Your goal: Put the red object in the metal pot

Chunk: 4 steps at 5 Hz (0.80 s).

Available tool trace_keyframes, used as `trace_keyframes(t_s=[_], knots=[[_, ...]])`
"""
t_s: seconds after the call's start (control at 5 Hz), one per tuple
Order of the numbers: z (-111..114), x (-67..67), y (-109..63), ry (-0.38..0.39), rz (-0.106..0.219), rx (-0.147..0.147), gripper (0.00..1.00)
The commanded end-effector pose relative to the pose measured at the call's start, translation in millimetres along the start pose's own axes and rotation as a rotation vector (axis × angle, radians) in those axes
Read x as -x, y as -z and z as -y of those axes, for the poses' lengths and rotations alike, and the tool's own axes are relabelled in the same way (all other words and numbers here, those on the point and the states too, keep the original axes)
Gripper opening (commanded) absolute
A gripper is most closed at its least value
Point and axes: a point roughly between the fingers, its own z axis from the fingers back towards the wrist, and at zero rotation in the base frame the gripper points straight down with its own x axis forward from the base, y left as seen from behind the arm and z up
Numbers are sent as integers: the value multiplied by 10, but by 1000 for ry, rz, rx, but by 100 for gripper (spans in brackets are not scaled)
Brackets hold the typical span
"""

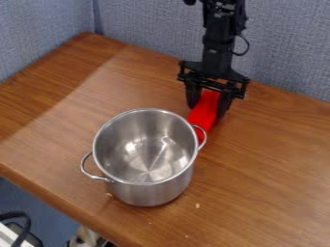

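Note:
The red object (207, 116) is a bright red flat bar lying on the wooden table just behind and to the right of the metal pot (145, 156). Its near end sits right at the pot's rim. My black gripper (213, 95) points straight down over the bar's far end, with its fingers shut on the red object. The shiny pot stands upright and holds nothing, one loop handle showing at its left side.
The brown wooden table (77, 87) runs to an edge at the front left. A blue-grey wall panel (129, 19) stands behind the table. The black arm (222, 29) rises straight up from the gripper.

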Motion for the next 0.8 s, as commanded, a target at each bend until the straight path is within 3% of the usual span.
trace_keyframes(t_s=[0.0, 0.6], knots=[[12, -81, -407, 1, 111, -1, 0], [27, -47, -538, -1, 124, -8, 0]])
